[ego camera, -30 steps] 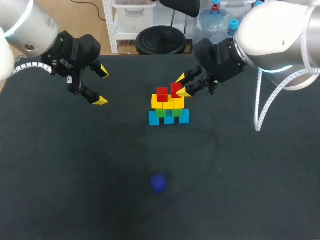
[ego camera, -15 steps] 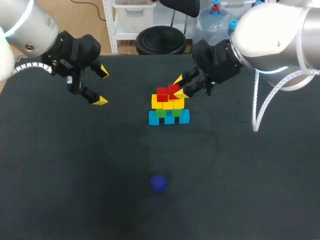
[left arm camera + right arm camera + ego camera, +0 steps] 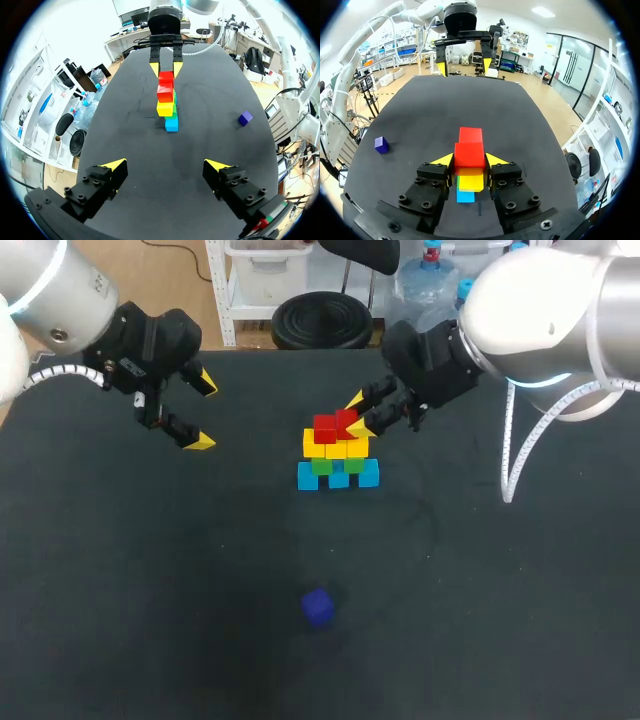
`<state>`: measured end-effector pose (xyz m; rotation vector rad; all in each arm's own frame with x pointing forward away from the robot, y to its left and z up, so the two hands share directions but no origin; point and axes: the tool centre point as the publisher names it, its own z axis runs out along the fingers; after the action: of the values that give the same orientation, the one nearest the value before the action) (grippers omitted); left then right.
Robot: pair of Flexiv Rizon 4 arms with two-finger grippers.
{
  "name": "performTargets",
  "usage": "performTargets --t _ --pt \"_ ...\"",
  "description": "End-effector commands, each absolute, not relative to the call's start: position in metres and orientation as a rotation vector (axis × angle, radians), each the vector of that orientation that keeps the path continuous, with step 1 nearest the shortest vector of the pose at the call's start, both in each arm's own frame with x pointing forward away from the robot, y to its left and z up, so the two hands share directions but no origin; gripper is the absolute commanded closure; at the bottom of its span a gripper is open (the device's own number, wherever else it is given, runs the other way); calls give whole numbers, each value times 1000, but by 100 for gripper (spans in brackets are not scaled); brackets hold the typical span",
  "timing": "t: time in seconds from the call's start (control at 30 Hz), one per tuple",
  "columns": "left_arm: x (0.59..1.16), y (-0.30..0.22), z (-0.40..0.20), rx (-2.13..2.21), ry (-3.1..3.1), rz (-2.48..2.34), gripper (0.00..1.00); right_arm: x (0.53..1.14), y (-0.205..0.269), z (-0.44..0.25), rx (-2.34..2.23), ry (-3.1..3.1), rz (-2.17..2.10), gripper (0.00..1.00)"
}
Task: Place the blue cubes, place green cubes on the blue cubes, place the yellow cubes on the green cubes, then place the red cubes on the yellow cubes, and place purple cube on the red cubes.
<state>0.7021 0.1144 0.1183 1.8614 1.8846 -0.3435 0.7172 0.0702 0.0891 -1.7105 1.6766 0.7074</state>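
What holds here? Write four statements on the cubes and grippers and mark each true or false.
1. The right gripper is shut on a red cube. True.
2. The purple cube sits on top of the stack. False: it lies on the table, apart from the stack.
3. The left gripper is open and empty. True.
4. The blue cubes form the top layer. False: they form the bottom layer.
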Motion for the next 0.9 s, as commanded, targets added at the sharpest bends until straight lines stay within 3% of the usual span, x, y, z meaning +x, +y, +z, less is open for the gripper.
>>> performTargets --t 0.03,0.9 --pt "702 116 118 1863 1879 -346 0 720 71 88 -1710 1679 711 100" --pt "702 116 118 1863 1879 -346 0 720 71 84 -1710 1691 717 100"
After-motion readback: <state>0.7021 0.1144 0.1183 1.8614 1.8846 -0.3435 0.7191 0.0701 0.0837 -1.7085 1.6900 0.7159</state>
